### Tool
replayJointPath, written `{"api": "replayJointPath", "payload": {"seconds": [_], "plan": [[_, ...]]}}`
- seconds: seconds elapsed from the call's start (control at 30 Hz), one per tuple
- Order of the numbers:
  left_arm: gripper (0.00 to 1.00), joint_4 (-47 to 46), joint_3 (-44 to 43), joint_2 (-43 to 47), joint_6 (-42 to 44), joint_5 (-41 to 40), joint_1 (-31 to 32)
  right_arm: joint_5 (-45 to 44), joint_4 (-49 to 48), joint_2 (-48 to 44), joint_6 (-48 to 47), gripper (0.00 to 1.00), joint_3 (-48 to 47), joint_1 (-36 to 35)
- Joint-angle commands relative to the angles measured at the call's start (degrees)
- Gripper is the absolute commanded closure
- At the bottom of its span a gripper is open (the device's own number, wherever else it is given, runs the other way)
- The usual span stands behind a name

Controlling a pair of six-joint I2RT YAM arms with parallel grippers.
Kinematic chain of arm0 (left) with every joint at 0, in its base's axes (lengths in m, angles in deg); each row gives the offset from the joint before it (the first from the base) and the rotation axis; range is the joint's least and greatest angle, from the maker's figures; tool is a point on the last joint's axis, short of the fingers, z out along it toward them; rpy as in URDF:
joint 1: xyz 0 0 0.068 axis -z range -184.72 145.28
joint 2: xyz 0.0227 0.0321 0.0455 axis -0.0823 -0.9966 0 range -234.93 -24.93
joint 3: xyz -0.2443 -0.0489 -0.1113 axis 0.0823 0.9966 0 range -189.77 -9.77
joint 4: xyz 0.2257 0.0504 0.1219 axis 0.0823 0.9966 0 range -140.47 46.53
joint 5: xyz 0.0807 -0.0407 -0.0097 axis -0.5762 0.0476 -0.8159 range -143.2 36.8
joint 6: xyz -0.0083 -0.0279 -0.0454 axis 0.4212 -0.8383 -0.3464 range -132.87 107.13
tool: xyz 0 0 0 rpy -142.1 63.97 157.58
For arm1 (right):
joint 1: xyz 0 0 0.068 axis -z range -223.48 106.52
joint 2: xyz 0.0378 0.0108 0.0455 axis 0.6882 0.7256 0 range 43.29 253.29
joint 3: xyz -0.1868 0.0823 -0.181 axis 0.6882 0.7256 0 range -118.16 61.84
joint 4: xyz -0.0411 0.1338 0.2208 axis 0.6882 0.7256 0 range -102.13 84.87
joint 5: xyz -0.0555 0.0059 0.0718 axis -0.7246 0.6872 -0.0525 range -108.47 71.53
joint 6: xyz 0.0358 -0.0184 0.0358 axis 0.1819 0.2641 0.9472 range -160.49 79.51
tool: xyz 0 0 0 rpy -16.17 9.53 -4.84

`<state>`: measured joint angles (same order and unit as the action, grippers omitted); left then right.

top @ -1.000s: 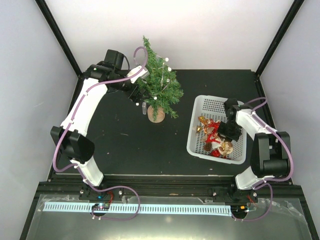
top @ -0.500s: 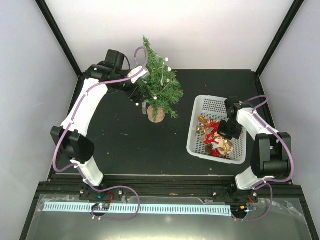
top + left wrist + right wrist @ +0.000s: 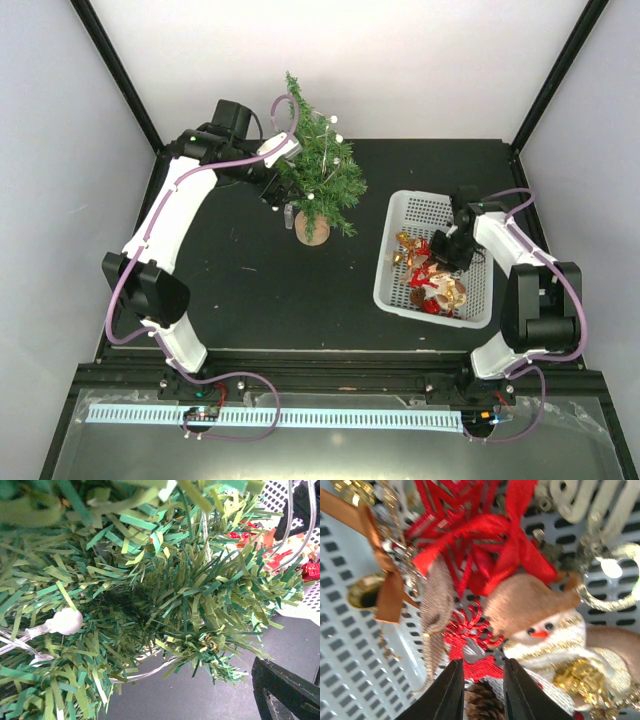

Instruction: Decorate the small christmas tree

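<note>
The small christmas tree (image 3: 325, 178) stands in its brown pot (image 3: 312, 231) at the back of the black table, with a string of white bulbs (image 3: 65, 621) on it. My left gripper (image 3: 277, 188) is open and pushed in among the tree's left branches. The tree (image 3: 165, 595) fills the left wrist view, where only one dark finger (image 3: 285, 692) shows. My right gripper (image 3: 446, 260) is down in the white basket (image 3: 428, 207). Its jaws stand a little apart over a red glitter ornament (image 3: 475, 647) and a pine cone (image 3: 482, 700), and nothing is gripped between them (image 3: 484, 669).
The basket also holds a snowman figure (image 3: 555, 635), a red bow (image 3: 490, 535), a gold bell on a brown ribbon (image 3: 367, 592) and other gold trinkets. Dark frame posts stand at the table's back corners, well to either side of the tree.
My right gripper has shifted slightly toward the far side of the basket, and its jaws closed then parted a little. The left arm and the tree have not moved.
</note>
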<state>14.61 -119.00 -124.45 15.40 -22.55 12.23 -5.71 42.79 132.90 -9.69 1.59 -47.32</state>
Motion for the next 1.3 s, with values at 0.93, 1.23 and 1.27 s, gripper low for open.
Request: {"api": "replayJointPath", "payload": {"seconds": [0.93,1.23,1.27], "plan": [[0.01,-2.4,5.7,6.3,0.2,-8.3,0.4,-0.1,-3.1,2.1,1.1,0.99,-9.5,0.2],[0.01,-1.1,9.4,10.7,1.4,-8.7,0.2,8.0,-6.0,-12.9,-1.3,0.99,-1.1,0.2],[0.01,-0.8,9.4,11.1,1.5,-8.6,0.2,9.8,-6.4,-14.2,-1.4,0.99,-0.4,0.2]]}}
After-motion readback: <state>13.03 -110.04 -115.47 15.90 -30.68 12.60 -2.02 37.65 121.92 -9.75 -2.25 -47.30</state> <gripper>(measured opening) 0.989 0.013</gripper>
